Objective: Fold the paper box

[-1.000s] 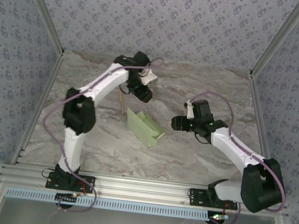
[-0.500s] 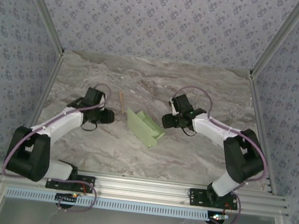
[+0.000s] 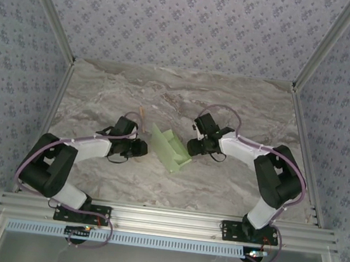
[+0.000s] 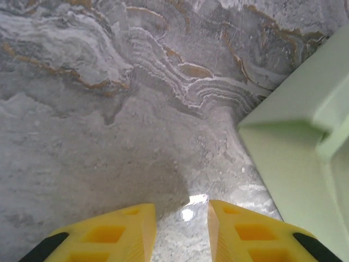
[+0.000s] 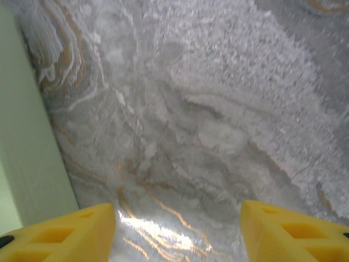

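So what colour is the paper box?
The paper box is pale light green, clearest in the left wrist view.

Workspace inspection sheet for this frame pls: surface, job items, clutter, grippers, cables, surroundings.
Surface: grey marbled tabletop, glare spots in both wrist views.
Job's things: paper box, pale green, partly folded, mid-table between the grippers.
Clutter: thin tan stick behind the left arm, apart from the box.
Grippers: left gripper narrowly open, empty, low beside the box; right gripper wide open, empty, at the box's other side.
Cables: purple cables looped along both arms, off the box.
Surroundings: patterned walls, aluminium rail at the near edge.
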Controlling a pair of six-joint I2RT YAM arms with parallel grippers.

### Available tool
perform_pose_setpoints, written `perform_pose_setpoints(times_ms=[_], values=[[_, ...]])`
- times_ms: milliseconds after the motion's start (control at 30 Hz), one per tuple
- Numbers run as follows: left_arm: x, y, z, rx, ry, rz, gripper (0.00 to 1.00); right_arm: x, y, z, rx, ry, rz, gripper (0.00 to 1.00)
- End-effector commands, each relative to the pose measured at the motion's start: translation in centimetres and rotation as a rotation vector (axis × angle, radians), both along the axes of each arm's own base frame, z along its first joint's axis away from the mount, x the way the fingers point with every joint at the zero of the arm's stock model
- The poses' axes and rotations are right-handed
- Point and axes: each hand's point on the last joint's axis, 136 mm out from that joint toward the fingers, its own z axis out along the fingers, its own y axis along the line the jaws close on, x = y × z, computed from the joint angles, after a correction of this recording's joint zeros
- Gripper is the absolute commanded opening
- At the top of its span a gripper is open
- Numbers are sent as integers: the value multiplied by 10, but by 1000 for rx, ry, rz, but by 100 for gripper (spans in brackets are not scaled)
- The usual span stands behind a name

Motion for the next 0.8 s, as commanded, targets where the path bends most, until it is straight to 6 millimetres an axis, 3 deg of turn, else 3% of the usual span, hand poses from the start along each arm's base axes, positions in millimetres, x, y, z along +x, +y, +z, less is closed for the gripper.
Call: perform_pose_setpoints(times_ms=[0, 267, 433, 567, 767], values=[[26, -32, 15, -114, -75, -35, 32, -15, -3, 2, 49, 42, -2, 63], [59, -59, 24, -165, -98, -74, 32, -30, 1, 5, 170, 58, -32, 63], [76, -70, 28, -179, -109, -99, 32, -36, -17, 10, 158, 33, -66, 64], [87, -62, 33, -138, -137, -86, 33, -35, -22, 28, 225, -31, -35, 64], [99, -37, 44, -103, -182, -35, 34, -15, 16, 57, 414, -89, 143, 65]])
